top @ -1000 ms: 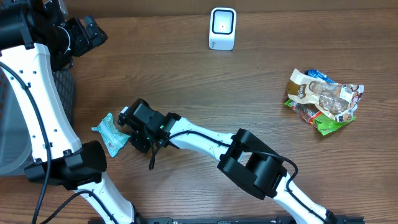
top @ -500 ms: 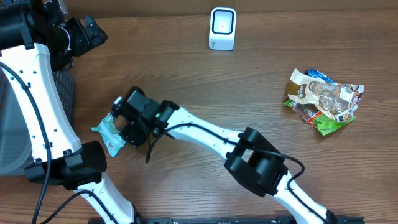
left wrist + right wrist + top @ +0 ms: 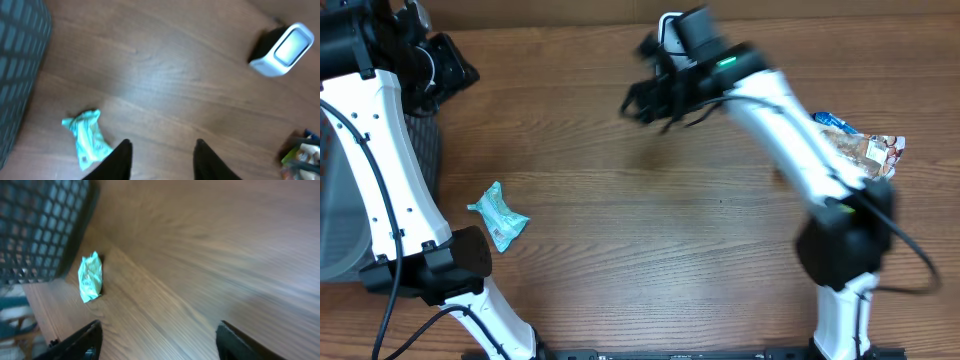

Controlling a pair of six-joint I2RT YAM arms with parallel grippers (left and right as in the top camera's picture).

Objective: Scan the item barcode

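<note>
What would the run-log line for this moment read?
left gripper: open, empty | right gripper: open, empty, near white box-shaped scanner | crumpled teal packet: lying on wooden table, ungripped

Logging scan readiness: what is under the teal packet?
Only the bare wooden table shows around the teal packet lying on it. Its underside, and anything beneath, is covered.

Teal packet [image 3: 498, 215], white scanner [image 3: 282, 50]

The right gripper [image 3: 642, 100], jaws wide and empty, hangs just left of the barcode scanner [image 3: 282, 50]; the left gripper [image 3: 162, 159], jaws narrowly parted and empty, hangs well left of it.
</note>
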